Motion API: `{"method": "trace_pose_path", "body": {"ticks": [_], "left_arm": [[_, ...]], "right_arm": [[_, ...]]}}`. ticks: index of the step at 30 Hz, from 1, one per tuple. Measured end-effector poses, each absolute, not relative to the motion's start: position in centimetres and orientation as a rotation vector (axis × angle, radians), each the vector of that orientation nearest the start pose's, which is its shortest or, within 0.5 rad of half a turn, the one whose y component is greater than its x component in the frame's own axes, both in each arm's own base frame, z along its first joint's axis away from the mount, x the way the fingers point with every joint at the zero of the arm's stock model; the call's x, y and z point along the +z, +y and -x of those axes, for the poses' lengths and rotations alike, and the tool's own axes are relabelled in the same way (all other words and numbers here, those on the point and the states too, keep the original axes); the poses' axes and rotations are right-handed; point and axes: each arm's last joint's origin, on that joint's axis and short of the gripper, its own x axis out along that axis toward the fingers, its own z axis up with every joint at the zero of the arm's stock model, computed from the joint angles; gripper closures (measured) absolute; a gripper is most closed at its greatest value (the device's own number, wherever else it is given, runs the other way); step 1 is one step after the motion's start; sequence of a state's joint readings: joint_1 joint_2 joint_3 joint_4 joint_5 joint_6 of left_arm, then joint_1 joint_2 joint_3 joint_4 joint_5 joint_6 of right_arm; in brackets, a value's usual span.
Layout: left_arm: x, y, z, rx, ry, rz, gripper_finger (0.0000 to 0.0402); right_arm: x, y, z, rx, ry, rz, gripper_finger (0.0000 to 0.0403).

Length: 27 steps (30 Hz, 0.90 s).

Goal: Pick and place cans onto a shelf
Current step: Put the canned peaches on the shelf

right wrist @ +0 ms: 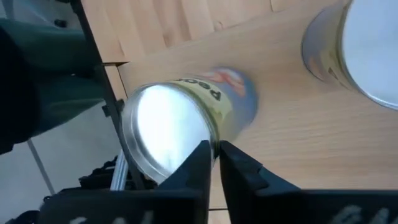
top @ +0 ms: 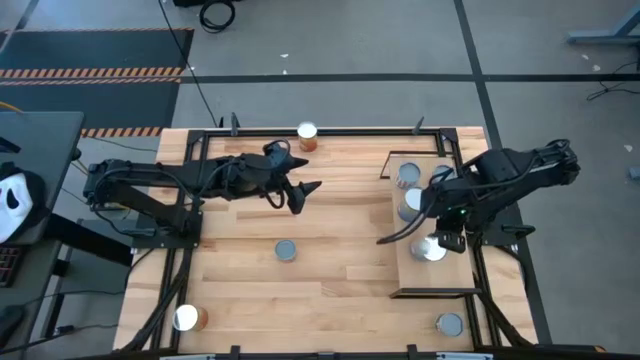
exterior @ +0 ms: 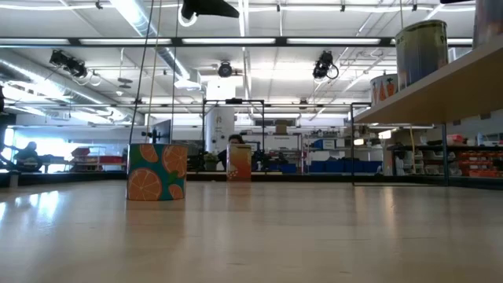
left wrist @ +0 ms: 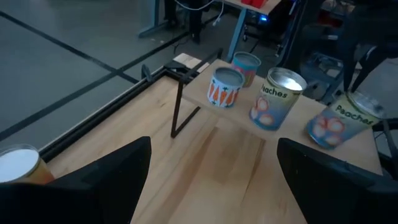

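Four cans show on the shelf [top: 455, 285] in the left wrist view: a carrot-print can [left wrist: 225, 87], a blue-banded can [left wrist: 246, 65] just behind it, a middle Peaches can [left wrist: 277, 99], and an end Peaches can [right wrist: 180, 124] under the right arm. The shelf lies along the right side of the tabletop [top: 340, 290].

The right hand [top: 437, 240] is over the end Peaches can, its two fingers [right wrist: 199, 165] pressed nearly together and pinching the can's top rim. In the right wrist view that can looks tilted and blurred on the shelf board, with the middle Peaches can near it.

The left hand [top: 305, 195] hangs over the middle of the tabletop with its fingers spread wide and nothing between them, pointing towards the shelf and well apart from it.

Four more cans stand on the tabletop itself:
- A white-topped can [top: 307, 135] with an orange-brown side is at the far edge.
- A grey-topped can [top: 286, 250] is near the middle, on the near side of the left hand.
- A corner can [top: 185, 318] with a white top is at the near left.
- A silvery can [top: 449, 323] is just beyond the near end of the shelf.

In the low view, an orange-slice can [exterior: 156, 171] stands on the boards, with another orange-labelled can [exterior: 239, 163] farther back.
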State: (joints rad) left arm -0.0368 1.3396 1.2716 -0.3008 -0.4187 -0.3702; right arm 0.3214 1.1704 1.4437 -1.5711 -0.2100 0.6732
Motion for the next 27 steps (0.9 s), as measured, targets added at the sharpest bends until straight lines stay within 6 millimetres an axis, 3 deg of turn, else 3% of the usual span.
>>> {"method": "trace_pose_path", "body": {"ticks": [6, 14, 22, 27], "left_arm": [[36.6, 0.1, -29.5, 0.444, 0.329, 0.259, 0.0047], [36.6, 0.1, -29.4, 0.434, 0.342, 0.22, 0.0047], [36.7, 0.5, -29.2, 0.444, 0.345, 0.193, 0.0047], [36.7, 1.1, -29.2, 0.457, 0.354, 0.171, 0.0047]], "right_arm": [[37.9, 5.6, -15.1, -0.103, 1.385, -0.555, 0.0308], [39.2, 6.0, -14.9, -0.002, 1.332, -0.534, 0.0254], [37.0, 8.7, -16.3, 0.048, 1.43, -0.349, 0.0309], [36.6, 9.3, -16.7, 0.036, 1.462, -0.302, 0.0359]]}}
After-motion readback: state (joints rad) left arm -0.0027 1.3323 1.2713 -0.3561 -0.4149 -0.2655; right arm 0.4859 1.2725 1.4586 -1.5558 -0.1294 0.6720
